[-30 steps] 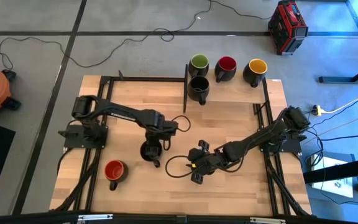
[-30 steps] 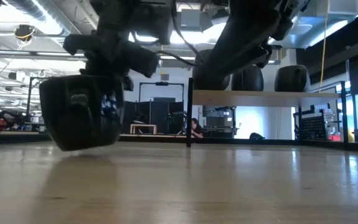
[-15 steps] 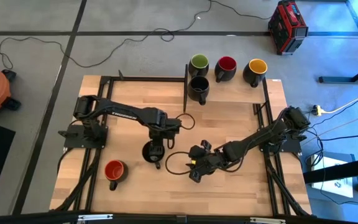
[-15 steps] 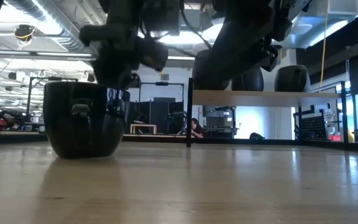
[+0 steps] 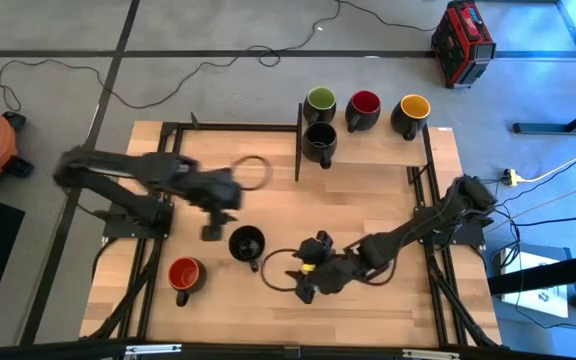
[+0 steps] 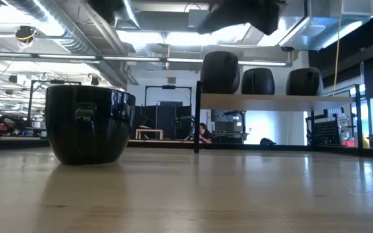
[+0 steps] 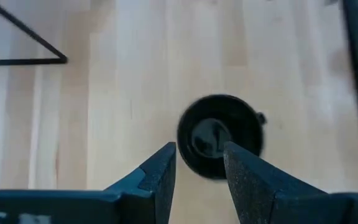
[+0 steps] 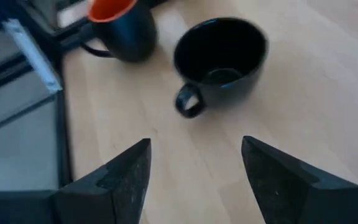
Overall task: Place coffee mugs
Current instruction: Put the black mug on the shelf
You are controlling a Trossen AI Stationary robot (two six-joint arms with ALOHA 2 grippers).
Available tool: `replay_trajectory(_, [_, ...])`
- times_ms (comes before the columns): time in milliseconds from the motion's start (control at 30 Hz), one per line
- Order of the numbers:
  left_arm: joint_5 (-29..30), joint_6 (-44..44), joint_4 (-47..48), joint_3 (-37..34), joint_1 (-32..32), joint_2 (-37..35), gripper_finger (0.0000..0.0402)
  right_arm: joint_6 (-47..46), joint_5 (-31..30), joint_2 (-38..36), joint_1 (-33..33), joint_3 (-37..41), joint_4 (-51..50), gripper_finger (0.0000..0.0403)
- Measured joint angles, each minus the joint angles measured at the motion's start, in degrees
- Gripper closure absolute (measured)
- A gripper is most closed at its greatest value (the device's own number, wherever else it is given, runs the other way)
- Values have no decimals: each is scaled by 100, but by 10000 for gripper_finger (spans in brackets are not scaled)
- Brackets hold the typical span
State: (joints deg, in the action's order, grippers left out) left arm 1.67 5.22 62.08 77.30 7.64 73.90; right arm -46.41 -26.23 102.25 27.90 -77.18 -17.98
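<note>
Released, black mug (image 5: 246,243) now stands beside withdrawn left claw (image 5: 211,232).

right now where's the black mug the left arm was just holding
In the high view the black mug stands free on the table's left-centre, just right of the red-inside mug, between the left end effector and right end effector.

Light wooden table (image 5: 368,190) with a black-inside mug (image 5: 246,243) upright beside a red-inside mug (image 5: 184,274).
</note>
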Motion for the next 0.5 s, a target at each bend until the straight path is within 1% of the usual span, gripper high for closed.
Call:
replay_trajectory(67, [80,268,-21,-354,183,-666,271,9,-49,254,-17,-510,-522,162])
replay_trajectory(167, [166,856,3,-877,458,-1569,271,-15,-222,777,-26,-1538,-1424,162])
replay_trajectory(300, [277,1689,13,-1378,803,-2608,271,-574,-540,1557,-14,-2969,-2687,162])
replay_trajectory(400, [369,1992,13,-1539,1021,-3196,271,-980,-660,2103,-13,-3656,-3005,162])
replay_trajectory(500, [518,2062,2,-1585,1127,-3577,271,-1289,-875,2558,-15,-3906,-2856,162])
